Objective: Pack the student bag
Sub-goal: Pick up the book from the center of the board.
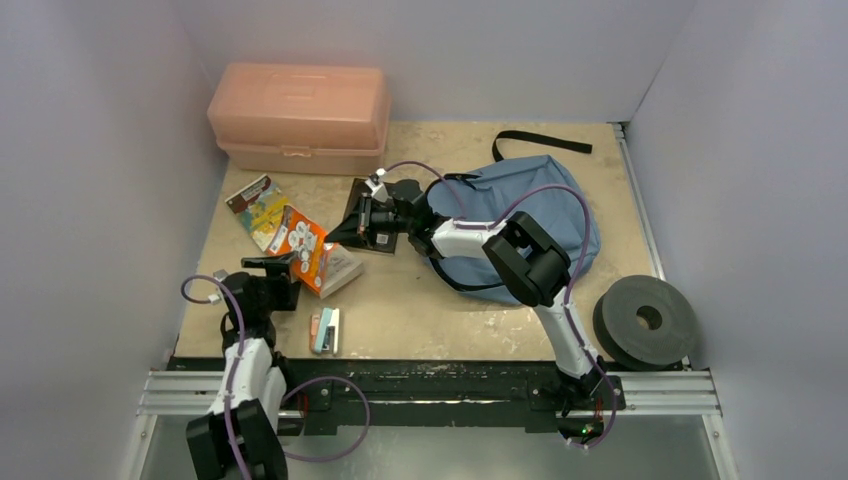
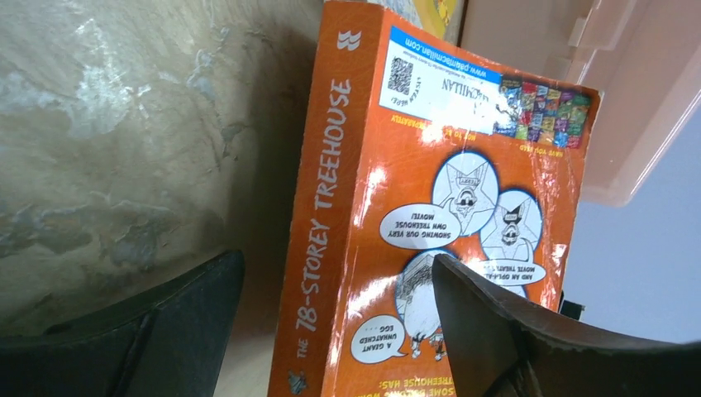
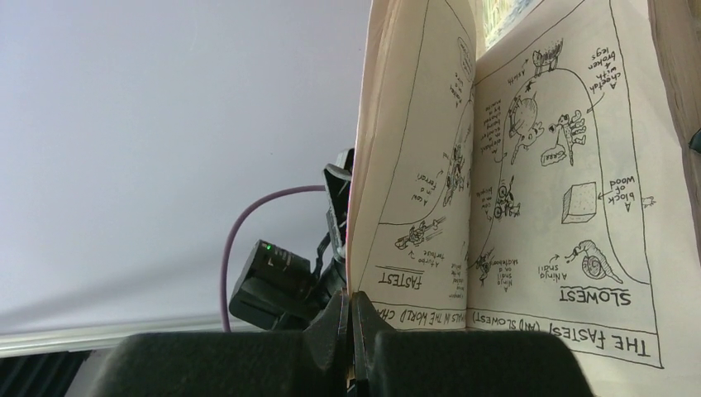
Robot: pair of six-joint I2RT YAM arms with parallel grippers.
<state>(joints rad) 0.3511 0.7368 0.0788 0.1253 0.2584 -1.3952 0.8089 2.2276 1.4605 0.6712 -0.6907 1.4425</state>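
The student bag [image 1: 535, 205], soft blue with black straps, lies at the back right of the table. My right gripper [image 1: 380, 215] is just left of it, shut on the edge of a leaf of an open orange paperback [image 1: 358, 228]. The right wrist view shows that book [image 3: 537, 182] spread open with cartoon pages, its left leaf pinched at my right gripper [image 3: 349, 302]. My left gripper [image 1: 272, 272] is open at the near end of the same orange paperback [image 1: 303, 243]. In the left wrist view the orange paperback [image 2: 397, 215] runs up between the two fingers of my left gripper [image 2: 339, 273].
A salmon-pink plastic box [image 1: 300, 115] stands at the back left. A yellow picture book [image 1: 258, 210] lies beside the orange one, whose pale pages show under its cover. A stapler lies near the front edge. A black disc [image 1: 647, 320] sits at the front right.
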